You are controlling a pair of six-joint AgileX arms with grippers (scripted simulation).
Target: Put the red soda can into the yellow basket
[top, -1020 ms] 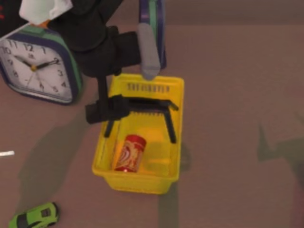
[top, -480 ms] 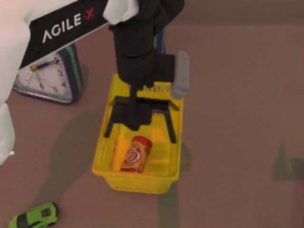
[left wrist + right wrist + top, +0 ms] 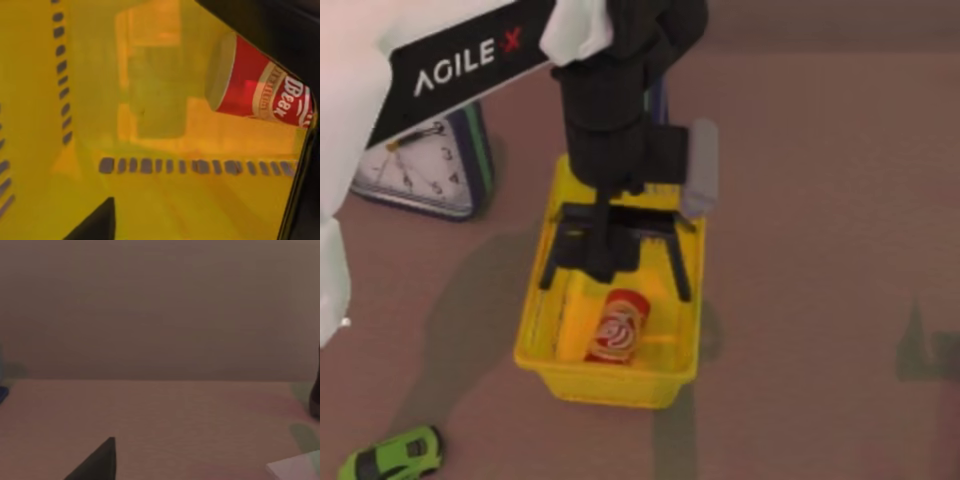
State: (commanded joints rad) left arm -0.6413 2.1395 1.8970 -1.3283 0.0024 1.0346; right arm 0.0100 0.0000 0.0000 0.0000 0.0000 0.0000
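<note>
The red soda can [image 3: 618, 325] lies on its side on the floor of the yellow basket [image 3: 610, 382], near the front wall. My left gripper [image 3: 603, 262] hangs over the basket's middle, just above its black handles [image 3: 675, 255], open and holding nothing. In the left wrist view the can [image 3: 255, 87] rests free on the basket floor [image 3: 160, 115], ahead of the gripper [image 3: 200, 222] and apart from its fingers [image 3: 100, 225]. My right gripper [image 3: 165, 465] is outside the top view, open over bare table, with only one fingertip [image 3: 102, 460] showing.
An alarm clock [image 3: 420, 165] stands left of the basket, partly under my left arm. A green toy car [image 3: 392, 455] sits at the front left corner. The right wrist view shows a white object [image 3: 297, 467] and a dark one [image 3: 315, 395] at its edge.
My left arm swung from the basket's back left to over its middle. The can has rolled a little to the right on the basket floor.
</note>
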